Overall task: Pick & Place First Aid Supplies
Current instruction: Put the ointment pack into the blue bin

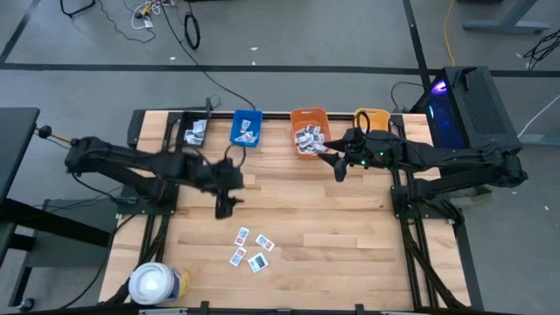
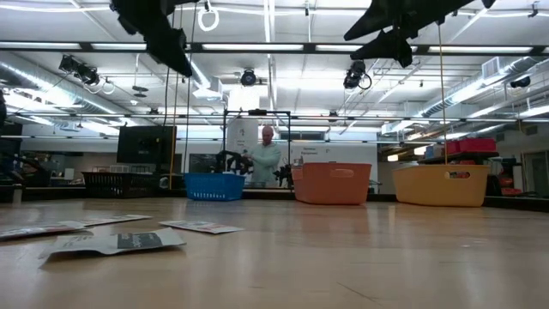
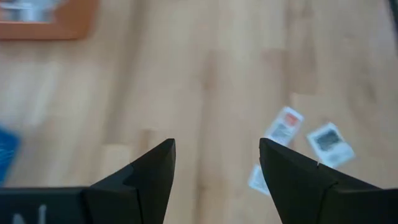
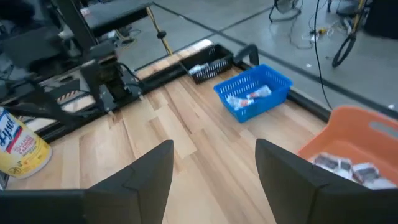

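While both arms hang above the wooden counter [image 1: 350, 236], nothing is being carried yet. The counter is the biggest thing here. Along its far edge sit three bins in a row: a blue bin [image 1: 247, 128], an orange bin [image 1: 309, 131] and a yellow bin [image 1: 372, 120]. A small dark tray [image 1: 194, 133] sits beside the blue bin. A Lysol tub with a white lid [image 1: 156, 283] stands on the near corner on the left arm's side.

The left hand [image 1: 223, 207] floats over the middle of the counter. Its two fingers are spread apart and there is nothing between them. The right hand [image 1: 338, 171] floats just in front of the orange bin. Its fingers are spread apart too, and it holds nothing.

The smallest things are the first aid supplies. Four little packets [image 1: 249, 249] lie flat on the counter, near the front and close together, a short way from the left hand. More packets already lie inside the orange bin, and some are in the blue bin and the dark tray.

I think the left hand goes for the loose packets next. That could go wrong. The packets are thin and lie flat, so the fingers might slide over one and close on air. They also lie close together, so the hand might push one away or pinch two at once. A packet might also slip out on the way and miss its bin.
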